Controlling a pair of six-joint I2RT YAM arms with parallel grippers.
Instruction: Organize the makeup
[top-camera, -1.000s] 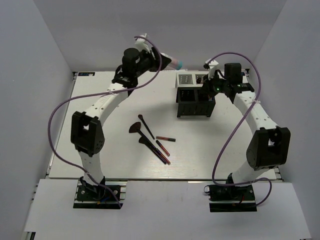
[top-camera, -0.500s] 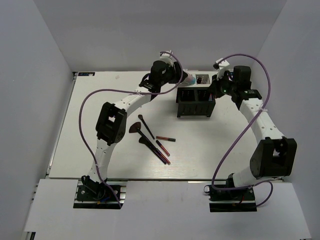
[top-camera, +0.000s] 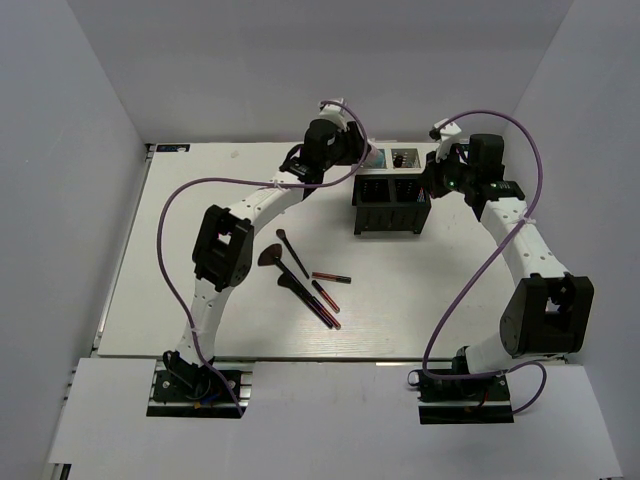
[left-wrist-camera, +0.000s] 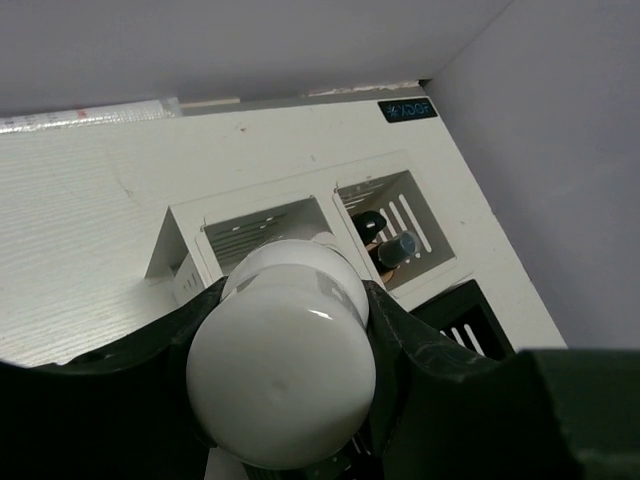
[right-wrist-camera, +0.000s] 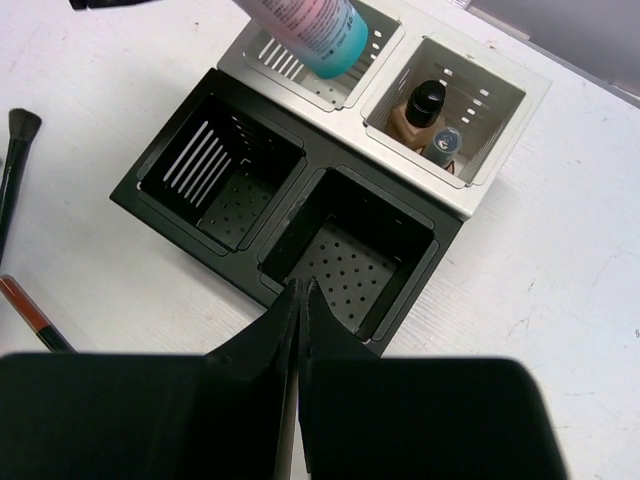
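Left gripper (left-wrist-camera: 292, 310): fingers spread to the bottle's width and clamped on it just below the cap.
Held item: white-capped clear bottle (right-wrist-camera: 318, 28), blue base.
Long axis: tilted off vertical, with the cap toward the wrist and the blue base leading downward.
Target bearing: left rear white compartment (left-wrist-camera: 255, 230) of the organizer (top-camera: 388, 205) lies directly beneath the base. Whether the base has passed the rim cannot be told.
Adjacent cell: the right rear compartment holds the foundation bottles (right-wrist-camera: 425, 105).
Nearer arm: left; judged to need only a descent along the bottle's axis.
Right gripper (right-wrist-camera: 300, 300): fingers pressed together, holding nothing, above the black front compartments.
Remaining items: brushes (top-camera: 285, 262) and pencils (top-camera: 325, 290) lie flat on the table, well apart from the organizer.
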